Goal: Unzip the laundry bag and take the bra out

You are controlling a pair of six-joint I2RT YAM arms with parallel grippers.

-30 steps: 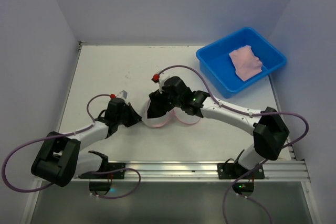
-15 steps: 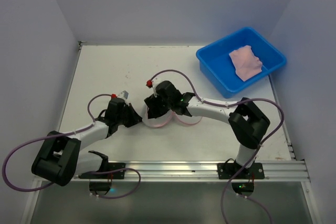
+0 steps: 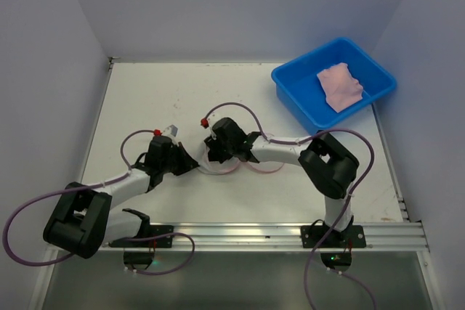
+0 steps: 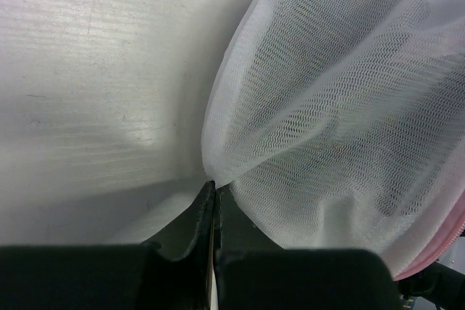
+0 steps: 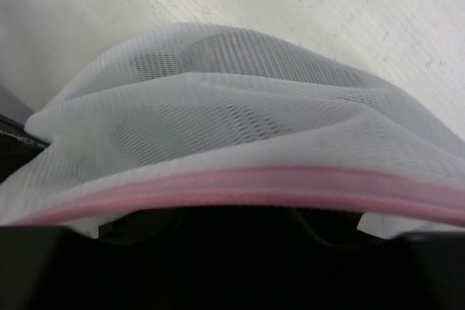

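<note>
On the left, the left gripper (image 4: 212, 188) has not moved in the last second. Its jaws are pressed together on the edge of the mesh, so it pins the laundry bag (image 4: 327, 107) to the table (image 3: 160, 92).

The bag lies in the middle, between the two grippers, and its disc-shaped flap (image 3: 265, 166) is spread to the right side. The right gripper (image 3: 216, 154) has shifted left and nearer to the left one, and its elbow has folded in toward the base. It is now low over the bag, with the pink zipper trim (image 5: 240, 183) just before its camera. Its jaws are partly open; we cannot tell whether they are moving.

We judge it is working at the opening, so the removing is not finished.

Far right, a pink cloth (image 3: 340, 86) lies in the blue tub (image 3: 290, 81), unchanged; whether it is the bra we cannot say.
</note>
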